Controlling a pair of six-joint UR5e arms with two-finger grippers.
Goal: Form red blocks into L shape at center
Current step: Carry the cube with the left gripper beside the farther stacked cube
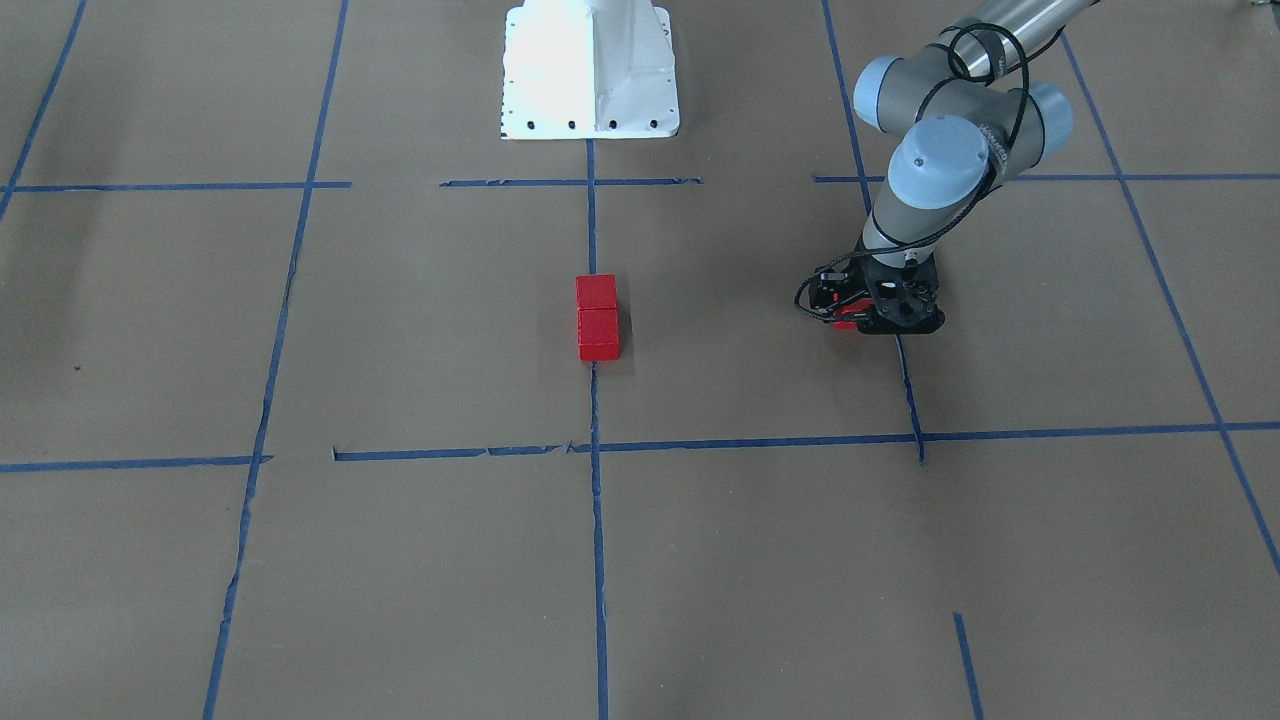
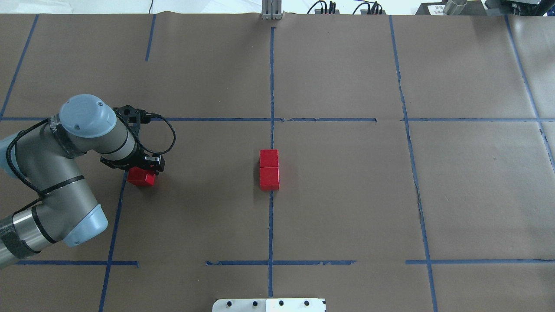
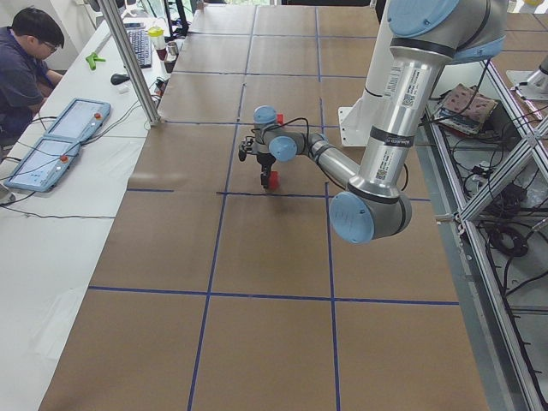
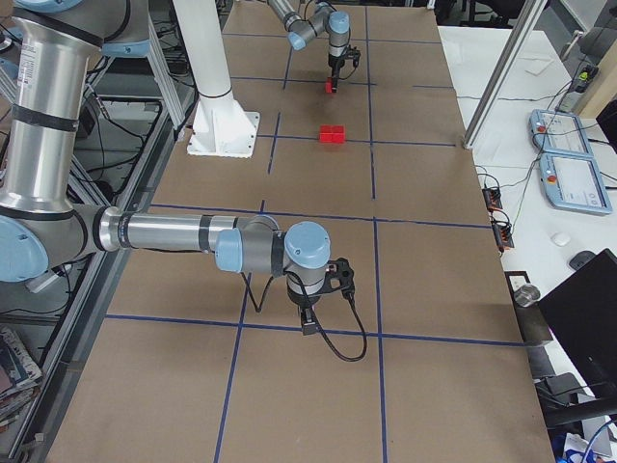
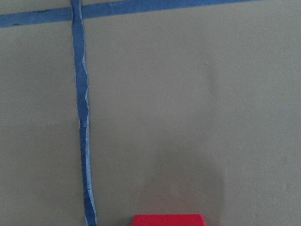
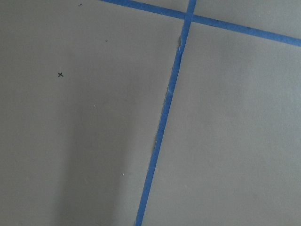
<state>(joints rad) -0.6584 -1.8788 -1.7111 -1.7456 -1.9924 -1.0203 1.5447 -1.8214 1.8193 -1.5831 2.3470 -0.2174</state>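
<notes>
Two red blocks (image 2: 269, 158) (image 2: 269, 178) lie touching in a straight row on the vertical blue tape line of the center (image 2: 329, 195); they also show in the front view (image 1: 596, 292) (image 1: 599, 336). My left gripper (image 2: 143, 172) is far to their left, closing on the third red block (image 2: 139, 178), low over the paper. That block shows at the bottom edge of the left wrist view (image 5: 167, 220) and under the gripper (image 1: 848, 320) in the front view. My right gripper (image 4: 308, 323) shows only in the exterior right view, away from the blocks; I cannot tell its state.
The white robot base (image 1: 590, 70) stands at the table's near edge, in front of the center. A metal post (image 3: 128, 60) rises at the far side. An operator (image 3: 26, 60) sits beside pendants (image 3: 51, 154) on a side table. The right wrist view shows only paper and blue tape (image 6: 162, 127).
</notes>
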